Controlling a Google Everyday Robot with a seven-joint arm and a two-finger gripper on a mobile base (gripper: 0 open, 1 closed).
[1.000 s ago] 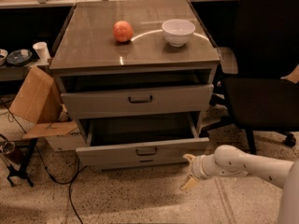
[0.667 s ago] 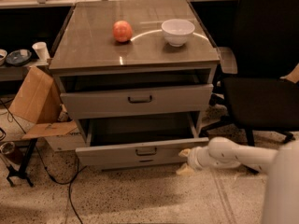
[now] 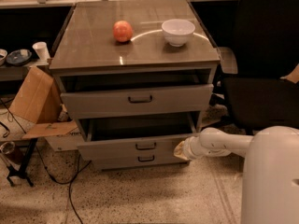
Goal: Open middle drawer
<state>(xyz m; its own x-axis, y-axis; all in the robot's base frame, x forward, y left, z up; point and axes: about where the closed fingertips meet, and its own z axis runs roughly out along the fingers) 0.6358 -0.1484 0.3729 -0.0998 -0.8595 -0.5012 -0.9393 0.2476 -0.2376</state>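
The grey cabinet (image 3: 135, 55) has three drawers. The middle drawer (image 3: 112, 149) stands pulled out, and its dark inside shows above its low front panel. Its small dark handle (image 3: 145, 146) is at the centre. The uppermost drawer (image 3: 138, 99), with a taller front, is also pulled out a little. The lowest drawer (image 3: 117, 162) sits flush under the middle one. My gripper (image 3: 180, 150) is at the right end of the middle drawer's front panel, on a white arm (image 3: 219, 143) that comes in from the right.
A red apple (image 3: 122, 31) and a white bowl (image 3: 178, 31) sit on the cabinet top. A black office chair (image 3: 261, 78) stands close on the right. A cardboard box (image 3: 35, 99), cables and a stand (image 3: 18, 171) lie on the floor to the left.
My gripper has moved level towards the cabinet, from in front of its lower right to the right end of the middle drawer's front. The middle drawer has been pushed in a little.
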